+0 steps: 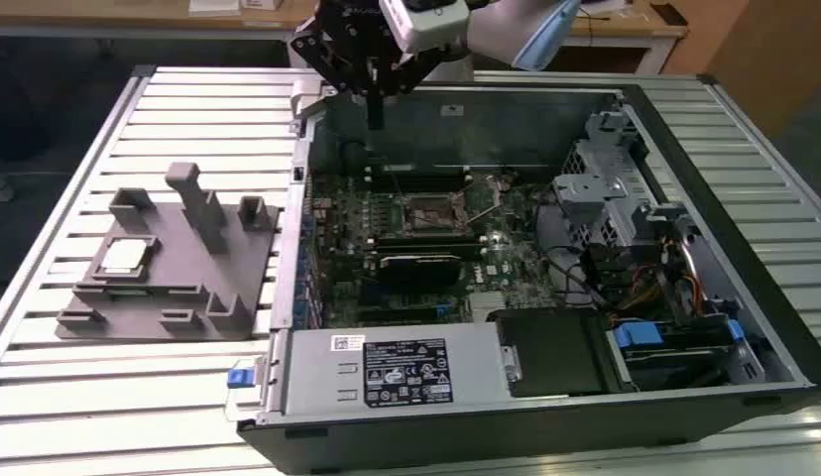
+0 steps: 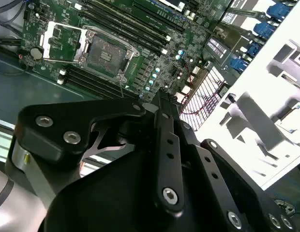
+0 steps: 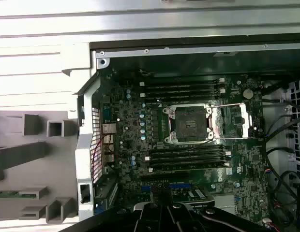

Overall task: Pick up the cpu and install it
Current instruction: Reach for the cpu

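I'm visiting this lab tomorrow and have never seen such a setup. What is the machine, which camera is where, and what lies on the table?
The machine is one robot arm with a black gripper. The exterior view looks on from off the arm; both wrist views come from cameras riding near its wrist. On the slatted metal table lie an open black computer case and a grey plastic fixture with upright posts. The cpu, a small flat square chip with a silvery top, rests on that fixture, not in the gripper. The gripper hangs over the case; the square socket on the green motherboard is empty.
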You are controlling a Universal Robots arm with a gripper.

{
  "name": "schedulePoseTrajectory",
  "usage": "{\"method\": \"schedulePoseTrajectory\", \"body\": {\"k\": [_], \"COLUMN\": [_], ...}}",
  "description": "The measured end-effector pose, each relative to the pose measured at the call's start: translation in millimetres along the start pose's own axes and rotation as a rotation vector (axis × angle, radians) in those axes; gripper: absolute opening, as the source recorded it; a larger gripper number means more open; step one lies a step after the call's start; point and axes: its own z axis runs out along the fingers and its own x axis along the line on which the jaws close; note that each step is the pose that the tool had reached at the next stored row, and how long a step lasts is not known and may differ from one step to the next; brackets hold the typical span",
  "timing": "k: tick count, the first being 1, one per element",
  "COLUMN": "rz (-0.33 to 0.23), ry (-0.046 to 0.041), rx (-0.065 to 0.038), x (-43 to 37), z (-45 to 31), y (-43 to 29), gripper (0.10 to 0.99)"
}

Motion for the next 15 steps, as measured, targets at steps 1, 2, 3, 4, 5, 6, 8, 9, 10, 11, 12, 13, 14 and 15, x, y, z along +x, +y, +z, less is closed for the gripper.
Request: {"method": "schedulePoseTrajectory", "body": {"k": [1, 2, 3, 4, 5, 6, 8, 9, 10, 11, 12, 13, 14, 15], "rz": [0.0, 0.0, 0.0, 0.0, 0.0, 0.0, 0.0, 0.0, 0.0, 0.0, 0.0, 0.0, 0.0, 0.0], "ry": [0.0, 0.0, 0.0, 0.0, -0.0001, 0.0, -0.0001, -0.0001, 0.0, 0.0, 0.0, 0.0, 0.0, 0.0], "rx": [0.0, 0.0, 0.0, 0.0, 0.0, 0.0, 0.0, 0.0, 0.0, 0.0, 0.0, 0.0, 0.0, 0.0], "x": [0.0, 0.0, 0.0, 0.0, 0.1, 0.5, 1.9, 2.5, 3.2, 3.9, 4.5, 5.0, 5.4, 6.0], "z": [0.0, 0.0, 0.0, 0.0, 0.0, 0.0, 0.0, 0.0, -0.1, -0.1, -0.1, -0.1, -0.2, -0.2], "y": [0.0, 0.0, 0.0, 0.0, 0.0, 0.0, -0.2, -0.2, -0.3, -0.3, -0.3, -0.4, -0.4, -0.5], "gripper": [0.106, 0.106, 0.106, 0.106, 0.106, 0.106, 0.106, 0.106, 0.106, 0.106, 0.106, 0.106, 0.106, 0.106]}}
